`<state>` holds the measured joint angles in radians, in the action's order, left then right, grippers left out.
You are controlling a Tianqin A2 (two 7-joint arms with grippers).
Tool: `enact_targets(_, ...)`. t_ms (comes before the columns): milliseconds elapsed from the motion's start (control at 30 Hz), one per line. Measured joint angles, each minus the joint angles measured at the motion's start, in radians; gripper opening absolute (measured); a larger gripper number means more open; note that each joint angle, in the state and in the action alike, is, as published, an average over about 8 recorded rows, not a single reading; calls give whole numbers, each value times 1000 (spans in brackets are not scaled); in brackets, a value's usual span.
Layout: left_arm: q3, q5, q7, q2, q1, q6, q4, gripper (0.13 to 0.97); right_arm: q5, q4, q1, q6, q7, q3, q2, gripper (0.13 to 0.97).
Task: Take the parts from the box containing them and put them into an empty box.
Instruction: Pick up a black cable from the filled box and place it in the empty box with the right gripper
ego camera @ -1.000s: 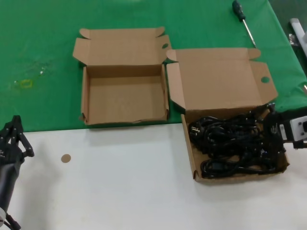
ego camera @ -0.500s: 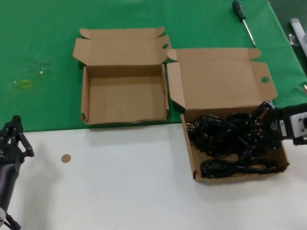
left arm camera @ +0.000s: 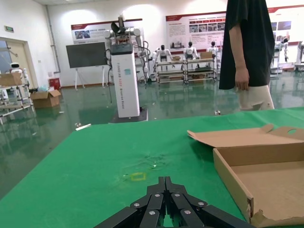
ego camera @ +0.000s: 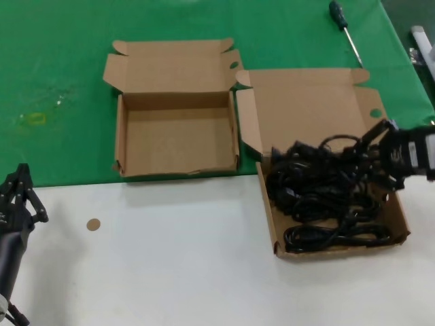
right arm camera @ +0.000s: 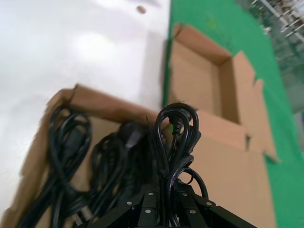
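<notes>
Black power cords sit tangled in the larger cardboard box at 3 o'clock; the right gripper is clamped on one bundle, raised over the tray's far-right corner. The smaller box, at 11 o'clock, holds nothing. Left gripper parked at 8 o'clock, fingers together.

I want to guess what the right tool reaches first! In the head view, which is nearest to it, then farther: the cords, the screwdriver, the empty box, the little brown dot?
From the right tool:
1. Cords, in its grip.
2. Screwdriver, on the green cloth beyond.
3. Empty box, leftward.
4. Brown dot, far left.
</notes>
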<state>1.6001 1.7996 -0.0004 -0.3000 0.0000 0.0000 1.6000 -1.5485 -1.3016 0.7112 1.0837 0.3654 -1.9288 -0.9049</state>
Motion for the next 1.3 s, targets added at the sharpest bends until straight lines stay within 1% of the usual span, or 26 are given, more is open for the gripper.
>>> enact_targets(167,0,0,0,0,0,0,0,152,-6,-19,35,-6,-38,10,15,185)
enact_targets(367,0,0,0,0,0,0,0,152,9,-48,78,-42,-78,1,71,185)
enact_targets(633,0,0,0,0,0,0,0,152,73,-79,115,-119,-126,-48,189,184)
enact_targets(833,0,0,0,0,0,0,0,152,126,-57,129,-195,-115,-95,301,184)
enact_targets(933,0,0,0,0,0,0,0,152,147,-20,137,-238,-89,-118,362,184)
enact_targets(1067,0,0,0,0,0,0,0,152,162,67,157,-289,-36,-145,447,184)
enact_targets(1300,0,0,0,0,0,0,0,152,147,296,218,-357,118,-160,583,184)
